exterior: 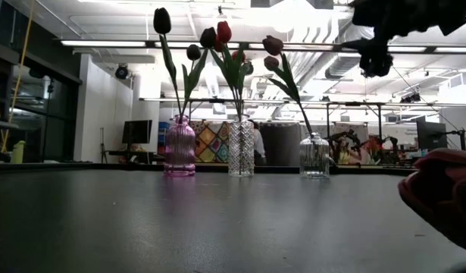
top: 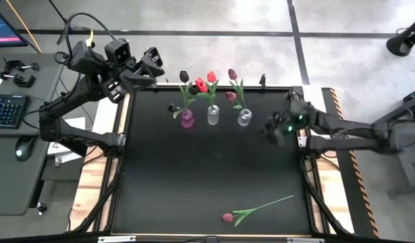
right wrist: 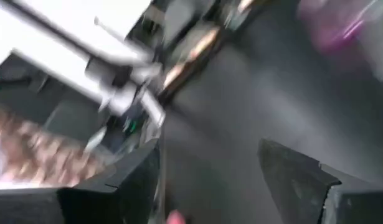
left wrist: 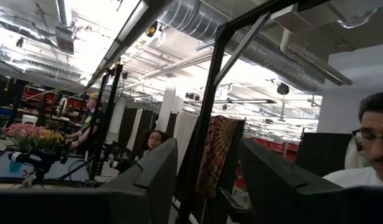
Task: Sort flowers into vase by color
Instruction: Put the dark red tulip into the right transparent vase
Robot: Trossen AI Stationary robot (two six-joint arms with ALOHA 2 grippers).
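Three vases stand in a row on the far part of the black table. A pink vase (top: pixel 187 120) holds dark tulips (exterior: pixel 162 20). The middle clear vase (top: pixel 213 116) holds red tulips (top: pixel 211 77). A round clear vase (top: pixel 244 118) holds maroon-pink tulips (top: pixel 233 73). The stems stand in the vase necks. One pink-headed tulip (top: pixel 227 217) lies flat near the table's front edge. My right gripper (top: pixel 274 128) hovers open by the table's right edge, to the right of the vases, with nothing between its fingers (right wrist: pixel 291 171). My left gripper (top: pixel 136 67) stands open, raised beyond the far left corner.
A desk with a keyboard (top: pixel 6 110) and a mouse stands left of the table. The middle and near parts of the black table top (top: pixel 207 175) are bare apart from the lying tulip. People show in the room beyond, in the left wrist view.
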